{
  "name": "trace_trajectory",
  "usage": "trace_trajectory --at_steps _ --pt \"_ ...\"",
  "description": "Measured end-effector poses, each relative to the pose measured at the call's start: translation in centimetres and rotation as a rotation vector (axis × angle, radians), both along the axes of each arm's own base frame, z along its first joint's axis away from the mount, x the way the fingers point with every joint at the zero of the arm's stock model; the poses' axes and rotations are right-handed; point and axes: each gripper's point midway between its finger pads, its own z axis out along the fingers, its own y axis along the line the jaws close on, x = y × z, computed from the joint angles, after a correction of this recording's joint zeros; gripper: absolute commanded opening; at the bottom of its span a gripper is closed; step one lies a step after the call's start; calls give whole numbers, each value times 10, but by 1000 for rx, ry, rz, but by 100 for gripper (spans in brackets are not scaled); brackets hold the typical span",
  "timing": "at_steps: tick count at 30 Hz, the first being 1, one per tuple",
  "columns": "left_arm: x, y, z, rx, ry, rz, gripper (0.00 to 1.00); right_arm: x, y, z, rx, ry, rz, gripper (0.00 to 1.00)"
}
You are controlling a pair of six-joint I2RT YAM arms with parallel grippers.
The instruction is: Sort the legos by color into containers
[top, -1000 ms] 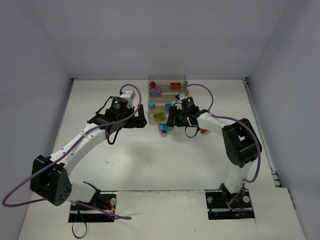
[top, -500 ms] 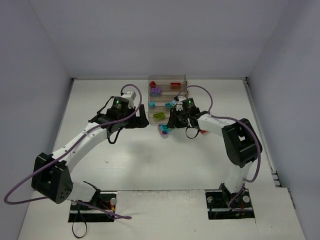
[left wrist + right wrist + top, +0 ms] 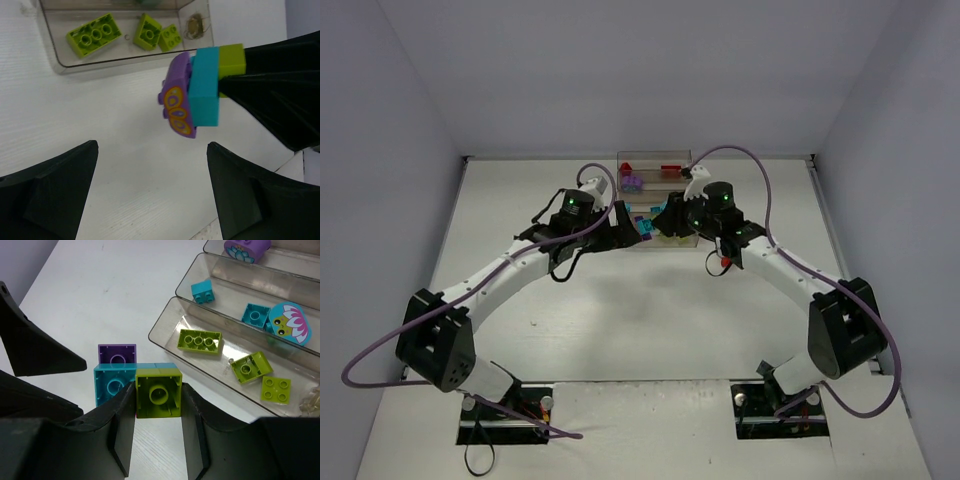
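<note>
1. Right gripper (image 3: 157,407) is clamped on the lime end of the three-brick stack (image 3: 192,92) and holds it near the lowest tray. Left gripper (image 3: 150,192) is spread wide and empty, facing the stack.
2. Rack of trays (image 3: 655,155): lime bricks (image 3: 200,341) lie in the lowest tray, cyan in the next, purple and red higher up. Most sorting looks done.
3. The stack is lime, cyan and purple joined. It needs pulling apart, each brick to its own tray.
4. Red brick (image 3: 725,262) lies on the table (image 3: 620,320) by the right arm, seemingly unsorted.
</note>
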Motion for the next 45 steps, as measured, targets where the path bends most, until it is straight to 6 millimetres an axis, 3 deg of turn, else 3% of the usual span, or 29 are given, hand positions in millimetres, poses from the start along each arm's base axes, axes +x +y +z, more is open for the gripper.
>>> trace_trajectory --at_steps 6,10,17,20,23,24,27,28,31,39,45 --pt "8 -23 24 -69 -71 -25 83 -8 0 -8 -3 11 10 0" --pt "13 -27 32 -91 -105 -13 83 -11 -1 -13 -7 22 10 0" --pt "21 -32 23 -89 -102 5 80 -12 -1 -4 10 -4 16 0" --pt "22 -34 12 -79 -77 10 72 -13 -1 2 20 -17 18 0" --pt "23 -36 9 -87 -62 17 56 -14 -1 5 26 -25 20 0" --pt "23 -37 10 -94 -63 19 44 -15 0 6 28 -27 22 0" --pt "23 -42 14 -115 -71 11 29 -15 -1 6 33 -31 21 0" --pt "23 -42 15 -116 -73 9 17 -16 -1 6 35 -32 23 0" --pt "23 -43 16 -121 -74 9 0 -16 -1 8 37 -37 23 0" --pt "24 -41 14 -104 -77 29 0 -16 -2 8 25 -46 23 0" --pt "33 -7 -8 13 -38 155 0 -14 -6 15 0 -71 21 0"
